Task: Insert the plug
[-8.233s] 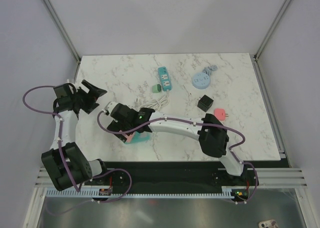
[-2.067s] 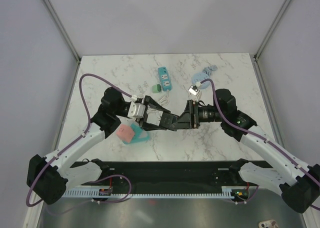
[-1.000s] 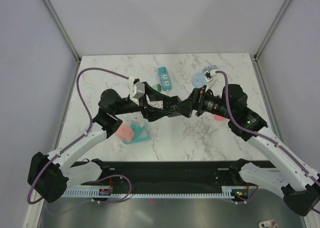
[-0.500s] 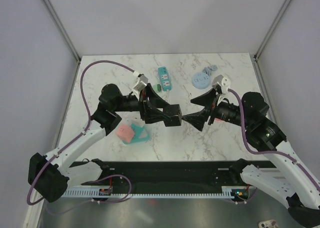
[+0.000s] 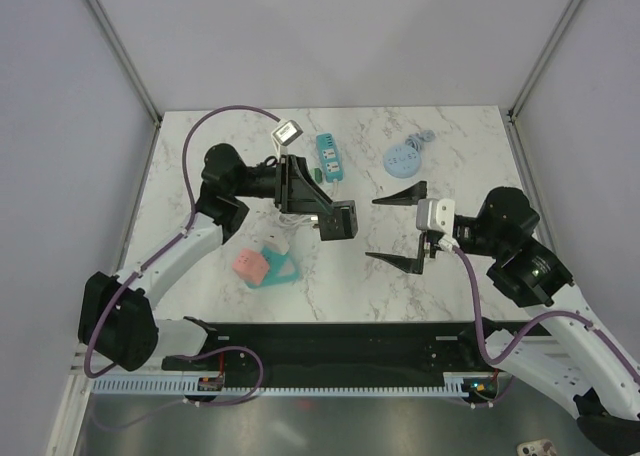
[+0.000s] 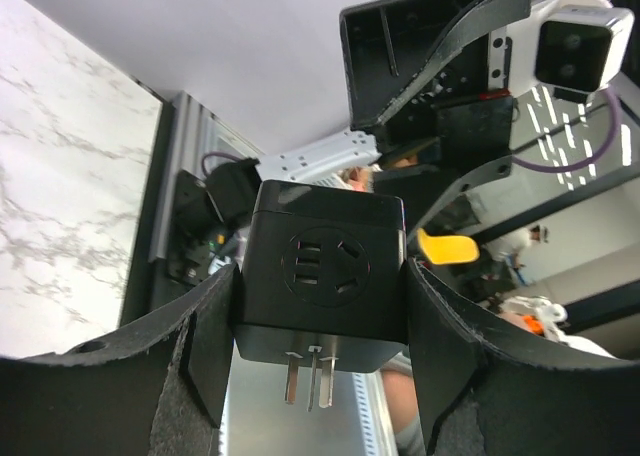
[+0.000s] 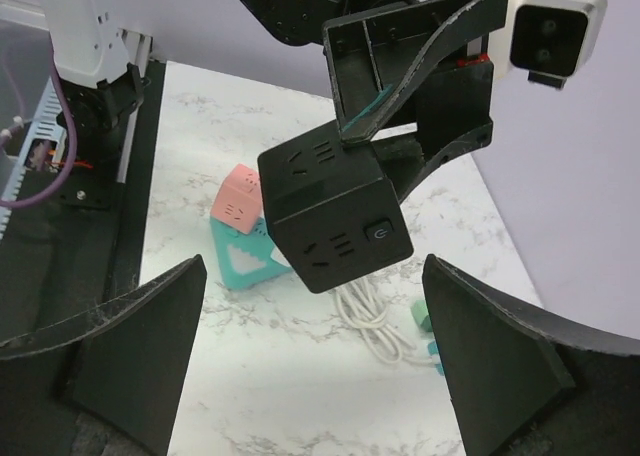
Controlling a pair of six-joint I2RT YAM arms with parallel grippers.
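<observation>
A black cube plug adapter (image 5: 337, 221) is held in the air by my left gripper (image 5: 322, 216), which is shut on its sides. In the left wrist view the cube (image 6: 325, 276) sits between both fingers (image 6: 120, 396), with its metal prongs (image 6: 310, 376) pointing down. My right gripper (image 5: 372, 229) is wide open and empty, just right of the cube and facing it. The right wrist view shows the cube (image 7: 335, 206) ahead, apart from my fingers (image 7: 110, 356). A teal power strip (image 5: 328, 157) lies on the far middle of the table.
A pink cube (image 5: 248, 264) leans on a teal block (image 5: 282, 272) at the near left, also seen in the right wrist view (image 7: 238, 201). A white cable (image 7: 370, 321) and a green plug (image 5: 313, 175) lie near the strip. A blue round piece (image 5: 403, 158) lies far right.
My right gripper has pulled back to the right from the cube and opened wide. My left arm has shifted the cube slightly, still holding it.
</observation>
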